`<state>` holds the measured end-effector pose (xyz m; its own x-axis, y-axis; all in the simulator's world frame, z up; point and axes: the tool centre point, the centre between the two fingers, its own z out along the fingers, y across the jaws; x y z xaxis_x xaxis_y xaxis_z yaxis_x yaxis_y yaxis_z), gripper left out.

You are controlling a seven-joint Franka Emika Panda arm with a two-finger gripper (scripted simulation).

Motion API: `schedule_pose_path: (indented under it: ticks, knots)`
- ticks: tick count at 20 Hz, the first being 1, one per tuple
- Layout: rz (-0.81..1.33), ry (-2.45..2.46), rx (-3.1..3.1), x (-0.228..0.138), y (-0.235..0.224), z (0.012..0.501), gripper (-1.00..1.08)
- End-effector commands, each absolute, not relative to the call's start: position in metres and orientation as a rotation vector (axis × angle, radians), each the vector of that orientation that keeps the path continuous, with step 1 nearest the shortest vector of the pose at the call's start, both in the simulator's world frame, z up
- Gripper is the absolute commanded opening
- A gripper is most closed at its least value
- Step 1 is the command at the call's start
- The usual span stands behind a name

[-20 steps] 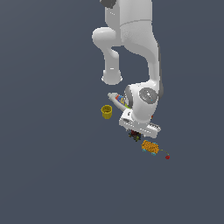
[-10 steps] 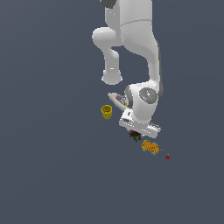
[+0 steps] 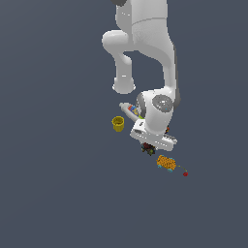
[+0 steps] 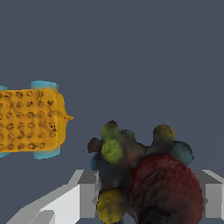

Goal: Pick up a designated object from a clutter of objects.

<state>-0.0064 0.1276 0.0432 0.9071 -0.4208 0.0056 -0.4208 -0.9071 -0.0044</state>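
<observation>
The gripper [image 3: 149, 147] hung low over the clutter with its jaws spread wide; the dark lumpy object [image 4: 144, 179] was gripped between the two fingers [image 4: 87, 192], both touching it; the orange-blue block [image 4: 29, 124] sat just beside, apart.

A flat, uniform slate-grey floor [image 3: 58, 193] fills both views on every side of the tool, with no walls, furniture or windows in sight. The light is even and soft, leaving no clear shadows on the surface.
</observation>
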Motion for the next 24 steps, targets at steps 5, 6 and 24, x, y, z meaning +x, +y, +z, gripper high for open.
schedule_pose_path:
  ticks: [5,6,24]
  knots:
    - [-0.012,0.677,-3.064,-0.014,0.11,0.068,-1.0]
    - [-0.012,0.677,-3.064,-0.016,0.106,0.073,-1.0]
    - [-0.005,0.676,-3.062,-0.062,0.006,0.211,-1.0]
